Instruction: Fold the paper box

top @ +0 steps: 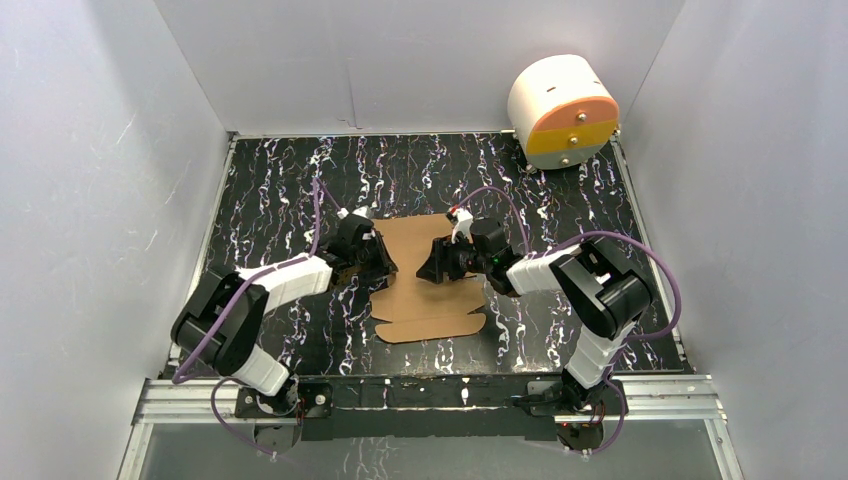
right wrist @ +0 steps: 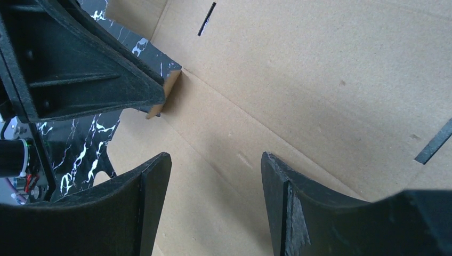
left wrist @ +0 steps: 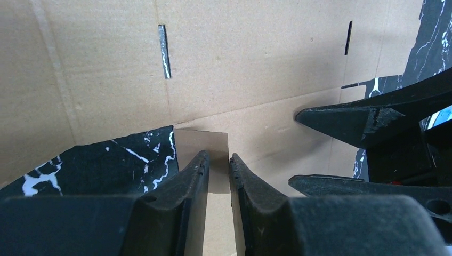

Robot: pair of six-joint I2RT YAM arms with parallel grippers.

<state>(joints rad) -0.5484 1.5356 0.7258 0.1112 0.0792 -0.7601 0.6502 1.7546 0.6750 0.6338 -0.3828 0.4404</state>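
Desk, top view: black marbled desk (top: 280,190) between pale walls. A white cylinder (top: 562,108) sits at the far right corner, well apart from the work.
Paper box, top view: the paper box (top: 425,290) is a flat brown sheet at mid-desk, long axis running near to far, between my two arms.
Arms, top view: my left end effector (top: 380,262) is at the sheet's left edge and my right end effector (top: 432,268) is over its middle. They face each other, near but apart.
Left wrist view, grip: my left end effector (left wrist: 218,158) is clenched on a small flap (left wrist: 201,140) at the sheet's left edge, thin card pinched between the fingers.
Left wrist view, surroundings: bare desk lies left of the flap. The main panel with its slots (left wrist: 164,52) lies beyond, and my other end effector reaches in from the right.
Right wrist view: my right end effector (right wrist: 212,160) is released, fingers spread wide over the panel with nothing between them. I cannot tell whether it touches the card.
Key relation: the flap's crease lies just left of my left fingers, so I judge the left arm makes the fold, turning the flap rightward over the panel.
Room: open desk on the left, but my right fingers crowd the landing side.
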